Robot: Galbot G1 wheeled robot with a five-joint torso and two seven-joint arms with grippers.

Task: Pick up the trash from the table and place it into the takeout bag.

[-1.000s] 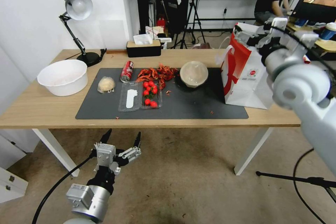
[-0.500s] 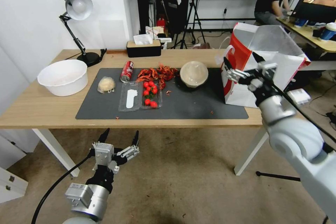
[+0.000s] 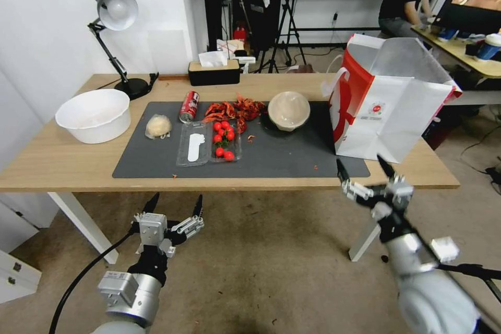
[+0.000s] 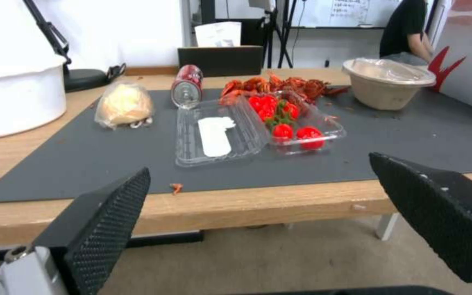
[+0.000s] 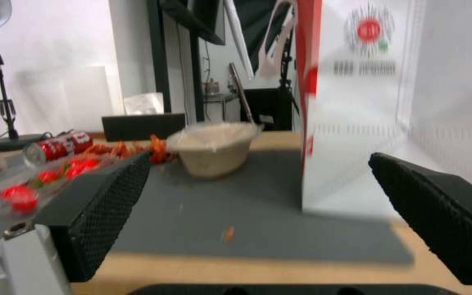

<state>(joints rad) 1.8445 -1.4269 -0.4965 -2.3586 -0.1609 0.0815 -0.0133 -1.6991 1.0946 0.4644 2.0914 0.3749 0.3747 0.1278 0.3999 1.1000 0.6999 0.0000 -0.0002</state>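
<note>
While both arms hang below the near edge of the light-wood table, nothing is in hand: the left gripper sits low in front of the dark grey mat with its black textured fingers spread and empty, and the right gripper hovers just off the table's front edge near the takeout bag, likewise splayed and holding nothing. That bag stands upright at the table's right end, mouth gaping so its silvery lining shows, which judging by the task leaves it ready to take drops from above. On the mat lie a red drink can on its side, a plastic-wrapped beige lump, a round tan domed bowl under a cloudy film lid, a hinged clear clamshell box with small red tomatoes, and spiky red crayfish shells. A smooth white basin rests on bare wood to the left
</note>
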